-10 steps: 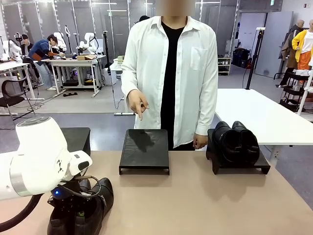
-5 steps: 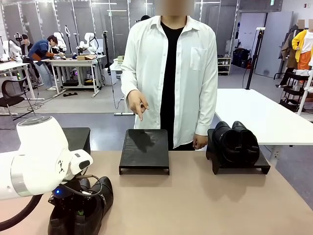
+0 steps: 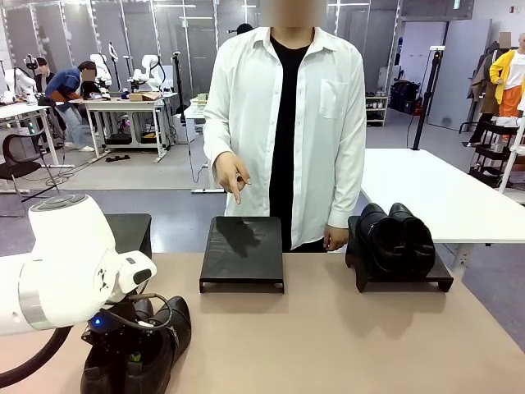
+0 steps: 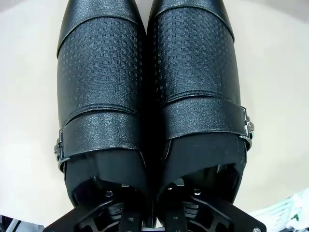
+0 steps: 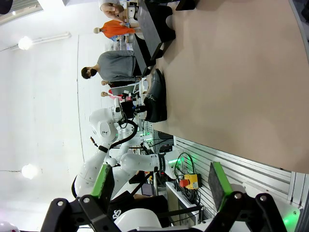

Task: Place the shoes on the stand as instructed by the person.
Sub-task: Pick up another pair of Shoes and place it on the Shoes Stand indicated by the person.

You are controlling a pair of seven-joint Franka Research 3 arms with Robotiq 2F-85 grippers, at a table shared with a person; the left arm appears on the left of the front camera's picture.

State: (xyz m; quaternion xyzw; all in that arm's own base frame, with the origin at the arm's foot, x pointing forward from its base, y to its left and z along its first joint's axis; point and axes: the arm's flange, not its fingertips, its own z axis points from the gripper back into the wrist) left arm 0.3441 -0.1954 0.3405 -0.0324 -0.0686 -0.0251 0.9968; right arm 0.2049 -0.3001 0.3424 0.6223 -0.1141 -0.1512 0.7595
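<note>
Big room with more desks far back, and up close a tan table (image 3: 344, 345) with black stands along its far edge. A person (image 3: 283, 123) in a white shirt stands on the far side and points one hand (image 3: 232, 175) down at the middle stand (image 3: 242, 246), which has nothing on it. On the right stand (image 3: 444, 281) sits the far pair of shoes (image 3: 394, 238). The near pair of shoes (image 3: 172, 328) sits on the table at the near left. The left gripper (image 4: 152, 212) is down on this pair, one finger inside each shoe. Its jaws look squeezed on the two inner sides between them. The right gripper (image 5: 159, 181) is well away from the shoes, with its jaws wide apart and nothing in them. I think the step now is grabbing the near pair, which looks to rest on the table. Next the left arm needs to lift both shoes together. It has to carry them far and right to the middle stand and set them flat on top without letting one slip.
</note>
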